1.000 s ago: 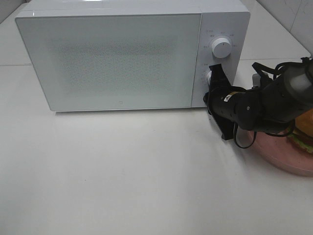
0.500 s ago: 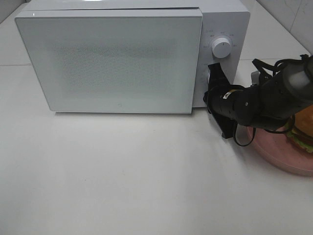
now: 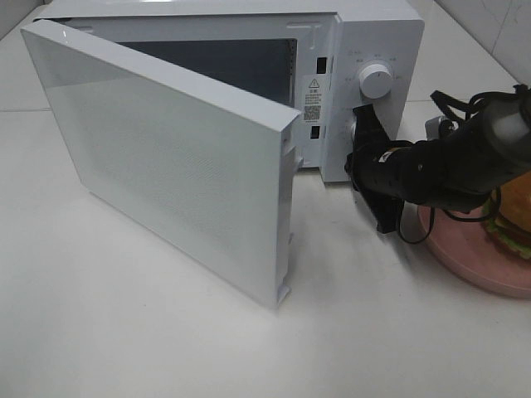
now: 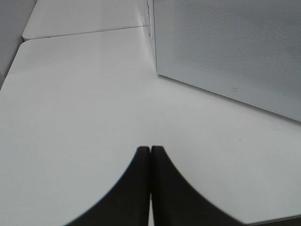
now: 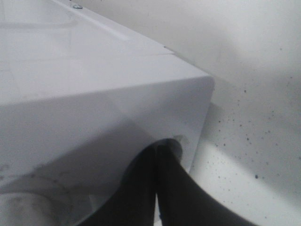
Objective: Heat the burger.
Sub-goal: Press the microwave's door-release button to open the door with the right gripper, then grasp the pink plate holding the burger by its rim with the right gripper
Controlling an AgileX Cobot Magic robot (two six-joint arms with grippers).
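Exterior high view: the burger (image 3: 516, 217) sits upright on the pink plate (image 3: 465, 261) at the right edge of view, right of the microwave (image 3: 377, 37) and partly hidden by the right arm. Bun up, layers flat; being round, it shows no evident long axis or heading. The door (image 3: 166, 157), shut a moment ago, now stands swung open, so in my judgement loading can follow. The right gripper (image 3: 362, 126), fingers together and empty, is at the panel below the dial (image 3: 375, 80). The left gripper (image 4: 150, 157) is closed and empty over the table (image 4: 70, 94).
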